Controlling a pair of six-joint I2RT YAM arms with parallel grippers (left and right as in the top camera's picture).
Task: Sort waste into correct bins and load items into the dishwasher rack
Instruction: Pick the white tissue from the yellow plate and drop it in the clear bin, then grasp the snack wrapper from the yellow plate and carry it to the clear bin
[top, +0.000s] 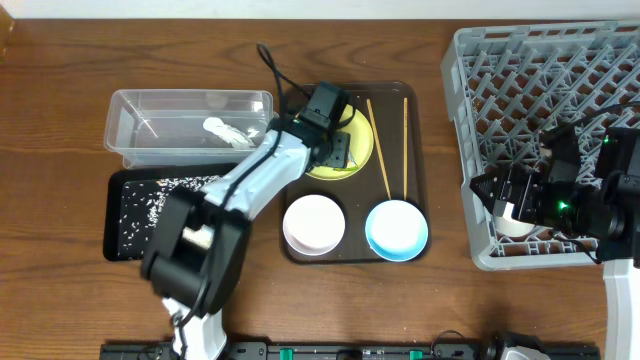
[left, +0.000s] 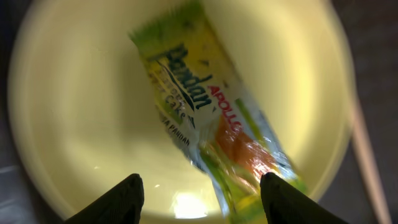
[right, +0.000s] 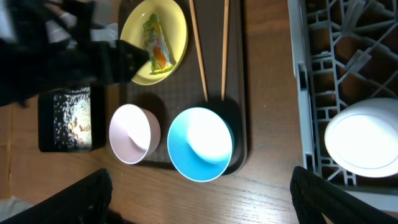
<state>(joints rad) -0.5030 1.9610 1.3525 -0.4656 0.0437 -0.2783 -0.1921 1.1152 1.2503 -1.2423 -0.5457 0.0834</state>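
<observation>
Wooden worktop; left gripper is closing, partly open, just over the snack wrapper on the yellow plate. Wrapper looks slick and flat, so a pinch could slip or nudge the plate. Over by the rack the right gripper is released, cup inside.

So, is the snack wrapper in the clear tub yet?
No, the snack wrapper lies on the yellow plate, under the closing left gripper.

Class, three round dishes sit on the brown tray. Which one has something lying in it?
The pale-yellow plate: a printed snack wrapper lies in it. The white bowl and light-blue bowl hold nothing.
</observation>
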